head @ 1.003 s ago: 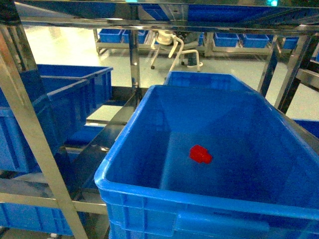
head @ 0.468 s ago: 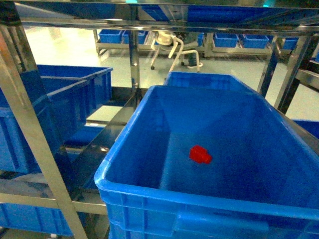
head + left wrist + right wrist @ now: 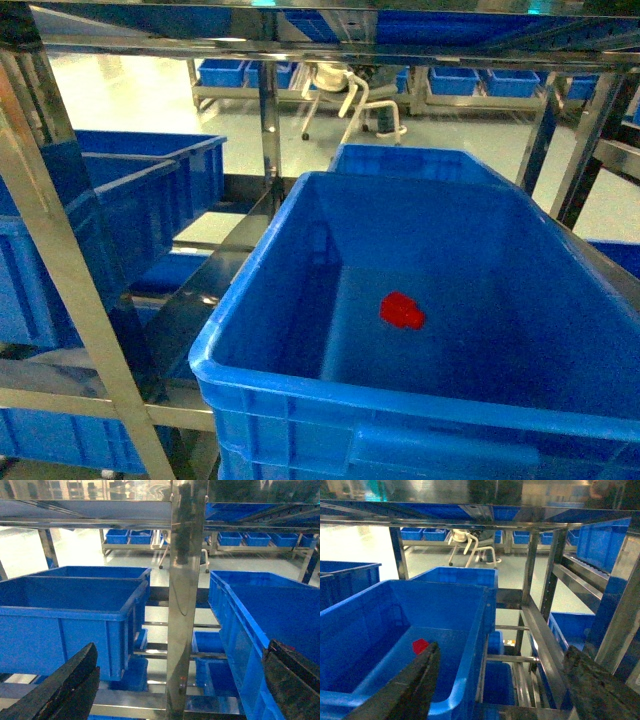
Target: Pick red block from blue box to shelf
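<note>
Left gripper (image 3: 182, 650): two dark, rough-surfaced fingers (image 3: 65, 685) at the bottom corners of its wrist view, spread wide, nothing between them; it does not show in the head view.
Right gripper (image 3: 501, 649): same dark matte fingers (image 3: 410, 690), also spread wide and holding nothing, sitting above the near right corner of the large crate.
Large blue crate (image 3: 300, 385): deep blue moulded plastic, rectangular, with a thick rolled rim, smooth glossy inner walls sloping to a flat floor, and a ribbed outer face at the front.
Red block (image 3: 402, 310): small, bright red, chunky and roughly cubic; its stud is too blurred to make out. It lies on the crate floor, slightly right of centre, apart from every wall. In the right wrist view the red block (image 3: 420, 645) peeks out just above the left fingertip.
Shelf (image 3: 60, 290): polished steel uprights and rails, mirror-bright and carrying blue reflections; a flat upright (image 3: 185, 580) stands between the crates, and a sloped steel rail runs along the crate's left side.
Second crate (image 3: 410, 160): same blue plastic, touching the large crate's far end.
Left crates (image 3: 65, 625): dark blue, ribbed outer walls, on the neighbouring bay.
Floor (image 3: 130, 95): pale, glossy, brightly lit.
White frame (image 3: 340, 95): curved tubular legs, partly hidden by the top rail.
Far crates (image 3: 455, 78): a row of small blue bins on a low rack at the back.
</note>
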You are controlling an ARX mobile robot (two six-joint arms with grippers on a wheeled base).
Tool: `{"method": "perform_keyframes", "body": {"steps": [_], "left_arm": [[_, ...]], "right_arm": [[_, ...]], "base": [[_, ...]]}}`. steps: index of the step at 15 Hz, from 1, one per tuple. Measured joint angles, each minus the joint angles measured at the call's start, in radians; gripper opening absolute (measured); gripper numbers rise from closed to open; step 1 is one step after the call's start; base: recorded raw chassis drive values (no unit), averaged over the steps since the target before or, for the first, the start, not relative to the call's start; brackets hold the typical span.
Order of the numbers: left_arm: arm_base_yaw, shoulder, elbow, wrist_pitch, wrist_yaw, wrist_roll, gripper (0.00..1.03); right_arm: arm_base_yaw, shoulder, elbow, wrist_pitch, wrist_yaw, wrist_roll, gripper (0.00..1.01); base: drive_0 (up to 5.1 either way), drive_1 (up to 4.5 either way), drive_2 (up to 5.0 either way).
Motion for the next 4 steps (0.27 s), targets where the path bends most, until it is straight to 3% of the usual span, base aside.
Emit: {"method": "perform_keyframes", "body": {"steps": [2, 3, 4], "left_arm": [[0.0, 0.0, 0.0, 0.0, 0.0, 0.0, 0.98], [0.0, 0.0, 0.0, 0.0, 0.0, 0.0, 0.98], [0.0, 0.0, 0.0, 0.0, 0.0, 0.0, 0.98]], "right_arm": [[0.0, 0.0, 0.0, 0.0, 0.0, 0.0, 0.94], [0.0, 0.0, 0.0, 0.0, 0.0, 0.0, 0.99], [0.0, 0.0, 0.0, 0.0, 0.0, 0.0, 0.98]], "base": [[0.0, 0.0, 0.0], [0.0, 0.0, 0.0], [0.0, 0.0, 0.0]]}}
